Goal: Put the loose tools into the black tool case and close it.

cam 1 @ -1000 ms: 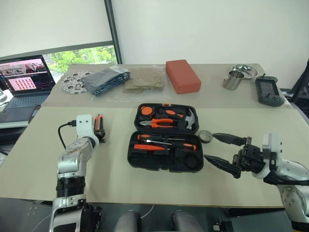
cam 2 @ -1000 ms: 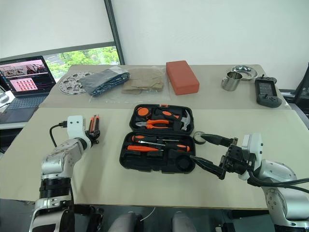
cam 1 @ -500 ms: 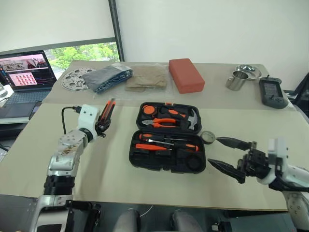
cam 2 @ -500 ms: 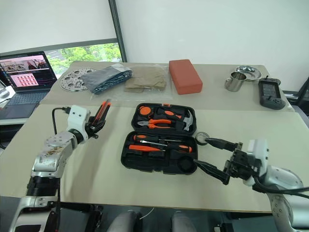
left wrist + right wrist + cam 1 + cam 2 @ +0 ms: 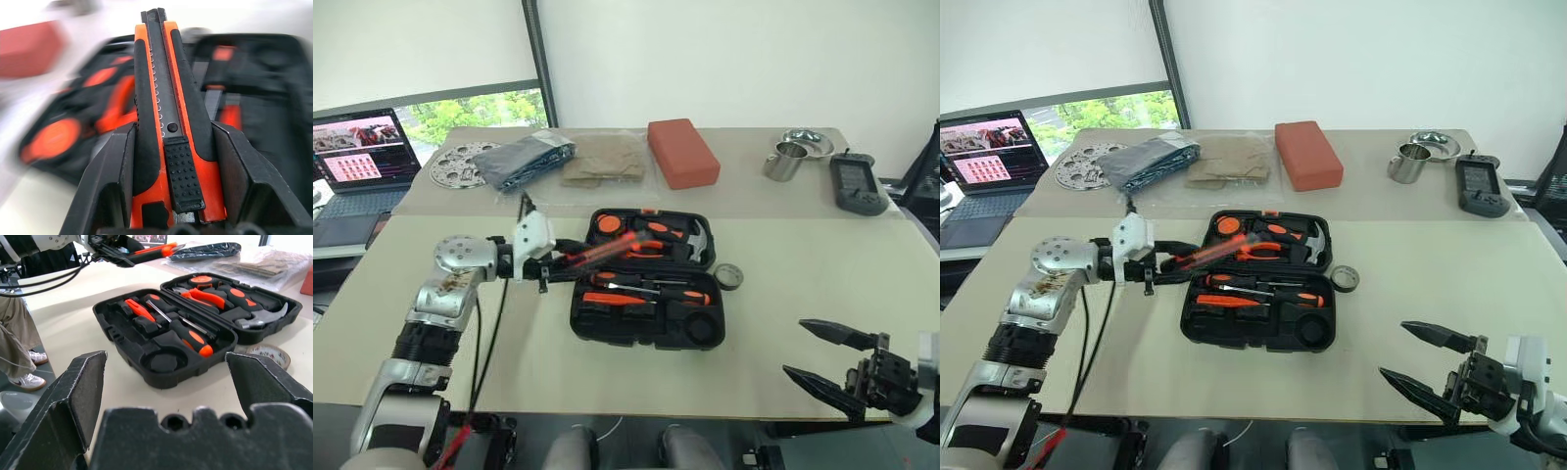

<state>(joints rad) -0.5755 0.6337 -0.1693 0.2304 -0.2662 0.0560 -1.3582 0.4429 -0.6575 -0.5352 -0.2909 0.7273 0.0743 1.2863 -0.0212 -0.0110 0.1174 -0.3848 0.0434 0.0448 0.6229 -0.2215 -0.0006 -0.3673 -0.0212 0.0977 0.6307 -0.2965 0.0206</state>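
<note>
While the right fingers (image 5: 832, 356) gape, the left fingers (image 5: 117, 186) grip the utility knife (image 5: 168, 122).

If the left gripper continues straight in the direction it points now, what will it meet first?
Probably the open black tool case. The left gripper, shut on the utility knife, points sideways over the case's lid half, where the pliers lie. Its height above them is unclear.

1. The place looks like a robotics lab or test room set in an office.
2. Two plain beige tables (image 5: 822, 255) stand pushed together against bare white walls (image 5: 724, 59) and a window (image 5: 470, 110).
3. An open laptop (image 5: 357, 162) runs beside them.
4. Unrelated test props lie along the far table: a red-orange block (image 5: 683, 153), metal cups (image 5: 793, 155), a handheld device (image 5: 858, 184), bagged fabric (image 5: 563, 162).
</note>
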